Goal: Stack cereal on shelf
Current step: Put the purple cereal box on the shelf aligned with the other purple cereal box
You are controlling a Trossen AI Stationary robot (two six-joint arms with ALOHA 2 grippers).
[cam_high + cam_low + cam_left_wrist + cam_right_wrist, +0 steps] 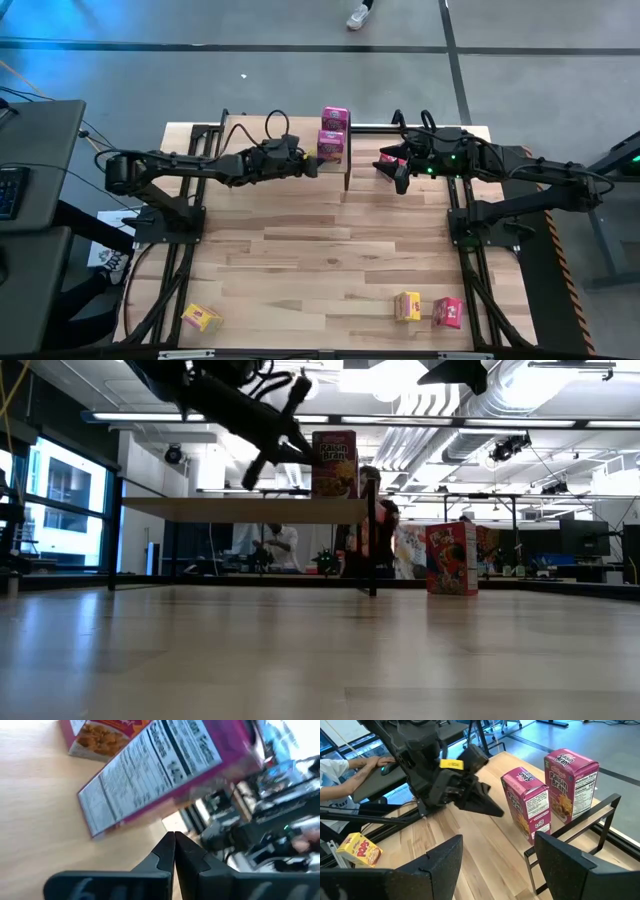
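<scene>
The shelf [250, 130] stands at the table's far side. Two pink cereal boxes stand upright near its right end, one [334, 118] farther back and one [331, 146] nearer. My left gripper [313, 160] is shut, its tip just left of the nearer box [530, 802], above the shelf top [485, 845]. My right gripper [500, 842] is open and holds nothing. It hovers off the shelf's right end, higher than the plank. A third pink box [452, 558] stands on the table there [387, 158]. My left gripper has its shut fingertips [174, 837] level at the lower left side of the nearer pink box [150, 775], coming from the table's left. I cannot tell whether they touch it. The box stands on the shelf top.
Near the table's near edge lie a yellow box [201, 318] at the left, and a yellow box [407, 305] and a pink box [447, 312] at the right. Bare tabletop lies between shelf and near edge. A person [340, 770] sits at a desk beyond the table's left side.
</scene>
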